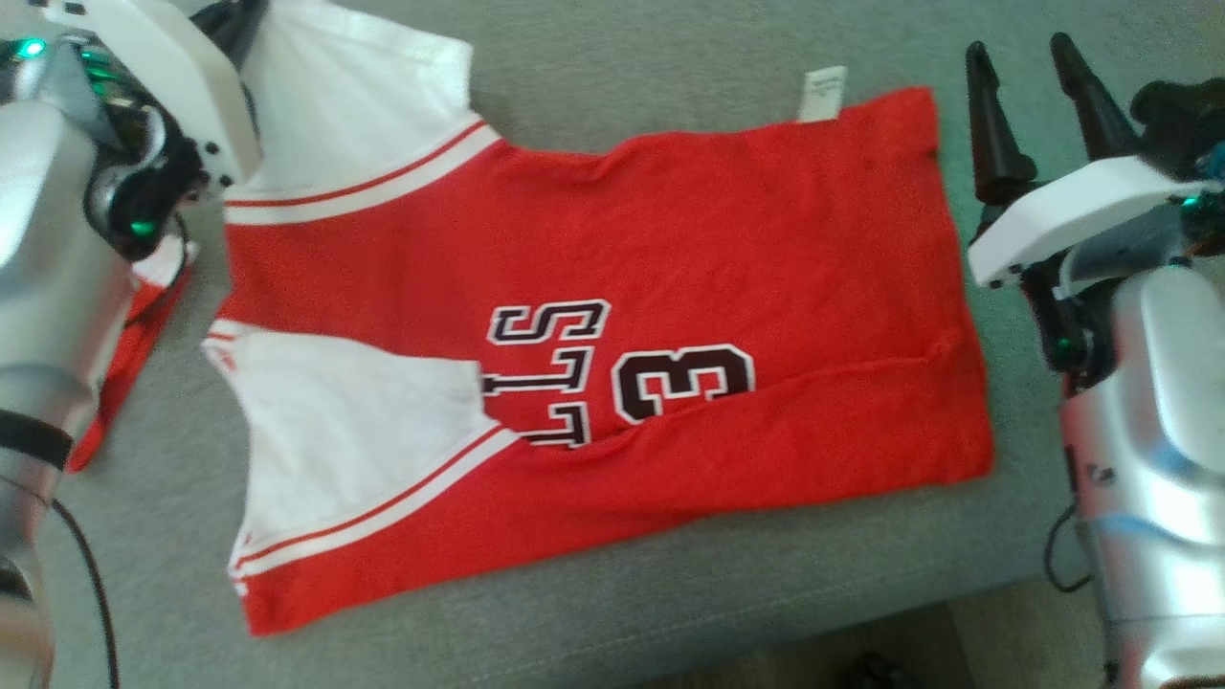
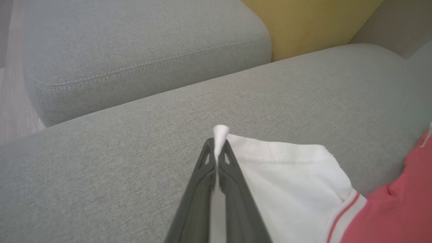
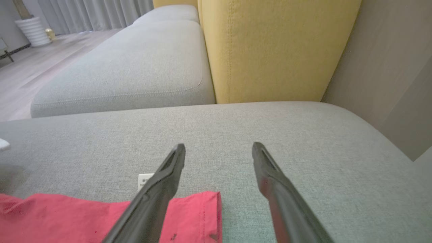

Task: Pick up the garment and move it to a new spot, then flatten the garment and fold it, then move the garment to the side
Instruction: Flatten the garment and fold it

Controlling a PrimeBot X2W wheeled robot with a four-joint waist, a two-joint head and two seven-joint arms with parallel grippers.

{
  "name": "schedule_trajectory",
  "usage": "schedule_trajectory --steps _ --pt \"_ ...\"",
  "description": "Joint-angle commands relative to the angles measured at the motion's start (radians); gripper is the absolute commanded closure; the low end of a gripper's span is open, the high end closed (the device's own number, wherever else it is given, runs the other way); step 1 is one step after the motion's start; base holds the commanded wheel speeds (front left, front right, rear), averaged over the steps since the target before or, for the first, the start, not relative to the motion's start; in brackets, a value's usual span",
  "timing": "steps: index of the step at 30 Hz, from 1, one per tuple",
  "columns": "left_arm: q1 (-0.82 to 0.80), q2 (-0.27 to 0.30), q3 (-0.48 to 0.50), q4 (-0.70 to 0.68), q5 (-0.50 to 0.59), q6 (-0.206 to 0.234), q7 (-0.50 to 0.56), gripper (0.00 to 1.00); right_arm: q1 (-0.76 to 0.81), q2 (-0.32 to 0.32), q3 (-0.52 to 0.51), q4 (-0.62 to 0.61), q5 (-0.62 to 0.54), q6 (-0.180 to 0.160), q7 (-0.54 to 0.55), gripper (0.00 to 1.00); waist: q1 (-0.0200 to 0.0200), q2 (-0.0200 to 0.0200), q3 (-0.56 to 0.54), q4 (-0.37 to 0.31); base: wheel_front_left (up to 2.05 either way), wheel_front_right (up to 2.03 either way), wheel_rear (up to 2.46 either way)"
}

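Left tool pinches the tip of a white sleeve, its fingers pressed together on the cloth. That sleeve belongs to the red jersey, which lies spread on the grey sofa seat, with the neck end toward the left arm and the hem toward the right. A fold along the near side hides part of the chest print, which reads only "LLS" and "3", in black outlined with white. A small white tag sticks out at the far edge, its print too small to read. Right tool hovers near the hem corner, spread wide and holding nothing. A red cloth lies under the left arm. Behind are a yellow cushion, a second seat, a wooden floor, curtains and a white pot.
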Motion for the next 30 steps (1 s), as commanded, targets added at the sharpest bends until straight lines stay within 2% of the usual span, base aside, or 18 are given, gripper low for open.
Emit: schedule_trajectory --steps 1,10,19,27,28,29,30 --pt "-0.025 0.035 0.037 -0.036 -0.012 0.001 -0.012 1.00 -0.034 -0.016 0.012 -0.023 0.006 0.003 0.008 0.00 0.0000 0.0000 -0.020 0.034 0.00 0.00 0.00" --pt "0.047 0.051 0.033 -0.191 -0.054 0.004 -0.047 1.00 -0.058 -0.095 -0.007 0.125 0.037 0.003 0.099 0.00 0.0000 0.0000 -0.040 0.111 0.00 0.00 0.00" --pt "0.100 0.092 0.032 -0.350 -0.062 0.051 -0.023 1.00 -0.106 -0.141 0.022 0.231 0.062 0.003 0.181 0.00 0.0000 0.0000 -0.010 0.143 0.00 0.00 0.00" --pt "0.092 0.094 0.037 -0.402 -0.065 0.078 -0.010 1.00 -0.135 -0.156 0.040 0.290 0.085 0.003 0.234 0.00 0.0000 0.0000 0.020 0.159 0.00 0.00 0.00" --pt "0.091 0.094 0.037 -0.403 -0.065 0.081 -0.010 1.00 -0.137 -0.155 0.044 0.295 0.097 0.003 0.244 0.16 0.0000 0.0000 0.021 0.160 0.00 0.00 0.00" --pt "0.090 0.094 0.038 -0.403 -0.065 0.083 -0.011 1.00 -0.138 -0.155 0.048 0.298 0.107 0.003 0.249 0.71 0.0000 0.0000 0.022 0.160 0.00 0.00 0.00" --pt "0.089 0.095 0.037 -0.403 -0.063 0.084 -0.012 1.00 -0.140 -0.158 0.053 0.298 0.113 0.003 0.251 1.00 0.0000 0.0000 0.023 0.160 0.00 0.00 0.00"
